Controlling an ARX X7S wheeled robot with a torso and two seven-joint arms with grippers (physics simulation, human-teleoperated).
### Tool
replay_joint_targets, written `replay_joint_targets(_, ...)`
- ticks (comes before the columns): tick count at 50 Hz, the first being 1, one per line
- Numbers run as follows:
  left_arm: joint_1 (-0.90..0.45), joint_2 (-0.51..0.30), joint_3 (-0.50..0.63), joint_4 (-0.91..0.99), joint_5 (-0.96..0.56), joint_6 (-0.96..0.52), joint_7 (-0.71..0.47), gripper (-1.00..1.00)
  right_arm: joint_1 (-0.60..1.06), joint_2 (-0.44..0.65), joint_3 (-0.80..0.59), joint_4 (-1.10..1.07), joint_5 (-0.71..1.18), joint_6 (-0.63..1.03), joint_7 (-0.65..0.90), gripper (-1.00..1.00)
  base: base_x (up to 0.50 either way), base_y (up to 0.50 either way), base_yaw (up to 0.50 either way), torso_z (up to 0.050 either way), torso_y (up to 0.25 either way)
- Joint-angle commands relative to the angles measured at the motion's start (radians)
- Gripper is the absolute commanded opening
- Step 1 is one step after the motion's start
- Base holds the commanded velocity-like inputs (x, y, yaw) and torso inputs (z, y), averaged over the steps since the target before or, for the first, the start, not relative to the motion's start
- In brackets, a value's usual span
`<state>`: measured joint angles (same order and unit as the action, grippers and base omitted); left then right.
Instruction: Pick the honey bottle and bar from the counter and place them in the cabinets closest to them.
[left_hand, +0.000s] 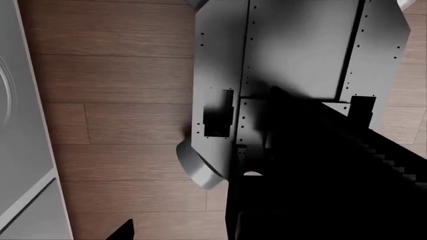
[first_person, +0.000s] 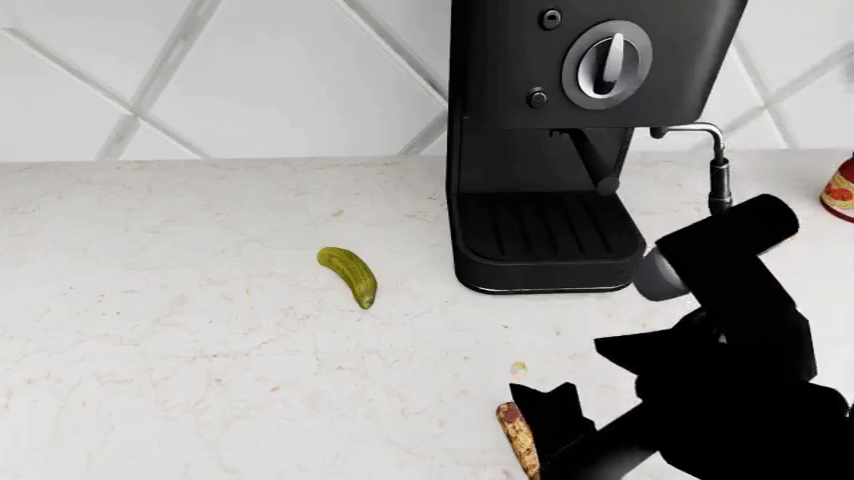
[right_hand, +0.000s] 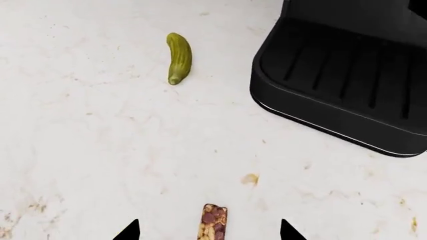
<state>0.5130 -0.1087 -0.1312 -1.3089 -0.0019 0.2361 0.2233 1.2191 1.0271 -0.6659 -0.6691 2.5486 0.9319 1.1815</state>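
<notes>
approaching the bar (right_hand: 213, 223) is the step in hand, judged from how the right tool (right_hand: 209, 231) stands over it. in the right wrist view the two finger tips show as dark points on either side of the bar, spread wide, with clear counter (right_hand: 87, 150) between each tip and the bar. nothing is held. the bar lies flat on the counter directly between the tips and just ahead of the tool, lengthwise along the line of approach, only its forward end in view. in the head view the right tool (first_person: 541, 420) sits low over the bar (first_person: 518, 438), and the arm covers much of it.

the pickle (right_hand: 179, 58) lies well ahead of the tool and off to one side, well apart from the bar. the coffee machine (first_person: 581, 140) stands ahead on the other side, its drip tray base clear of the tips. a red-labelled jar (first_person: 839, 188) shows at the far edge of the head view. the honey bottle is not seen in any view.

the left tool is not clearly shown; the left wrist view gives only wood floor (left_hand: 113, 100), the robot's own grey base (left_hand: 293, 55) and a dark mass, so i cannot tell whether it is spread or closed.

judgement: neither item is yet picked. the next move calls for lowering the right tool so the tips straddle the bar across its narrow width, then closing. risk: the bar is thin and flat, and the tips may scrape the counter or push it away.
</notes>
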Motion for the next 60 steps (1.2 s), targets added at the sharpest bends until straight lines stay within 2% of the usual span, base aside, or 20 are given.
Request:
replay_joint_targets(1, 0.000, 0.001, -0.007, 0.000, 0.001, -0.002, 0.003, 1.00, -0.099, 0.029, -0.013, -0.041, -0.035, -0.035, -0.022, 1.00, 0.00, 0.00, 0.00, 0.000, 0.000)
replay_joint_targets(16, 0.000, 0.001, -0.007, 0.000, 0.001, 0.003, 0.000, 1.00, -0.222, 0.093, -0.004, -0.105, -0.072, -0.068, -0.077, 1.00, 0.00, 0.00, 0.00, 0.000, 0.000)
replay_joint_targets(33, 0.001, 0.001, -0.010, 0.000, 0.001, 0.011, -0.002, 1.00, -0.427, 0.155, 0.039, -0.179, -0.224, -0.145, -0.206, 1.00, 0.00, 0.00, 0.00, 0.000, 0.000)
replay_joint_targets(60, 0.002, 0.001, -0.011, 0.000, 0.001, 0.015, -0.007, 1.00, -0.528, 0.172, 0.056, -0.193, -0.329, -0.187, -0.256, 1.00, 0.00, 0.00, 0.00, 0.000, 0.000)
